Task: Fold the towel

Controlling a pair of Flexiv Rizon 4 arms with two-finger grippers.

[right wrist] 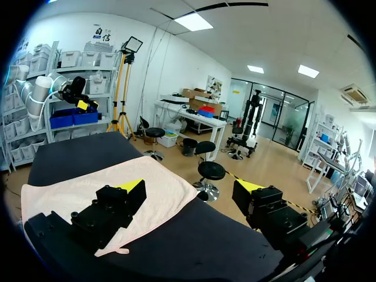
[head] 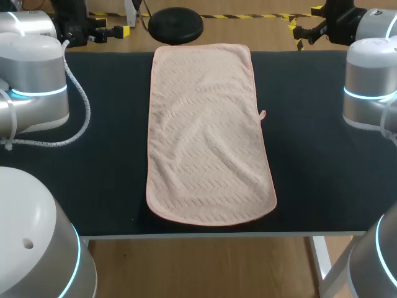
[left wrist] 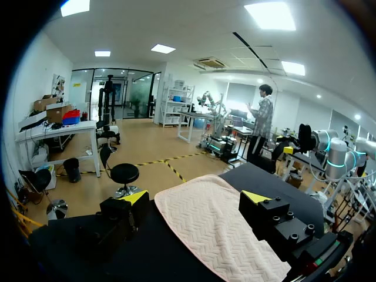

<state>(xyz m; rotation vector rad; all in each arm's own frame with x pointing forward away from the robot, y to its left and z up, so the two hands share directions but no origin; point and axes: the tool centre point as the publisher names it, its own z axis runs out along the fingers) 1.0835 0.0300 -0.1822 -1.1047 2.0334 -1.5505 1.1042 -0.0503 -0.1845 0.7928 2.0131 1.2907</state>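
A pale pink towel (head: 208,136) lies flat and unfolded down the middle of the black table (head: 322,155), its long side running from the far edge to near the front edge. My left gripper (head: 118,30) hovers open past the far left corner, away from the towel. My right gripper (head: 298,32) stands open past the far right corner. In the left wrist view the open gripper (left wrist: 194,200) looks over the towel (left wrist: 217,235) from above, touching nothing. The right wrist view shows its gripper (right wrist: 191,188) open, with the towel (right wrist: 76,191) beneath and beside one finger.
A small loop tag (head: 263,114) sticks out of the towel's right edge. Bare black tabletop flanks the towel on both sides. My left arm's joints (head: 34,81) and right arm's joints (head: 369,81) rise over the table's side edges.
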